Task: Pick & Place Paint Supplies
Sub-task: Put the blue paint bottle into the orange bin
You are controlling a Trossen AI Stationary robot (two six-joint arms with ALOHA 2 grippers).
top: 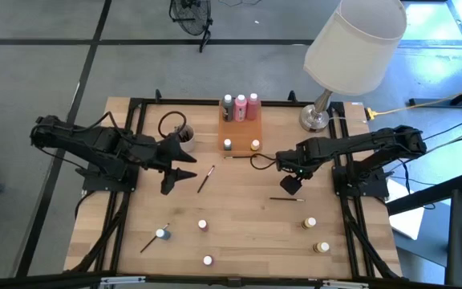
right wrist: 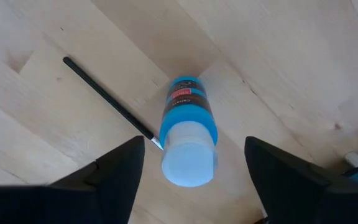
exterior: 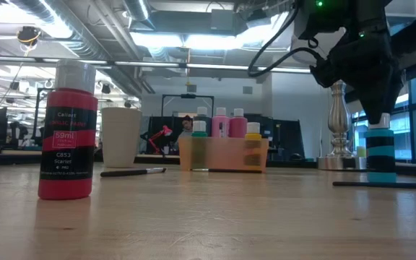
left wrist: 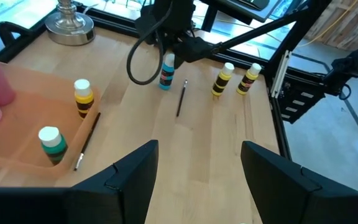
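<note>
- Blue paint pot point(right wrist: 188, 130) stands upright on the bench point(top: 239, 233), directly under my right tool point(right wrist: 191, 158), white cap up between my two spread fingers; nothing is gripped yet.
- Its long axis is vertical, in line with my approach, so I judge the coming move to be a straight drop and a squeeze on the cap or body.
- Taking the pot as landmark: a thin paintbrush point(right wrist: 107, 102) lies flat just beside its foot, two yellow pots point(left wrist: 235, 79) stand near on its far side from the orange tray point(top: 240, 128), and the tray, holding three taller bottles point(top: 241, 106), sits well apart.
- My right arm is plainly nearer; my left tool point(left wrist: 194, 180) hovers wide and empty, well apart from the pot.
- Bench is pale bare wood, framed in black; a lamp point(top: 351, 48) stands beyond the pot, open workshop behind.
</note>
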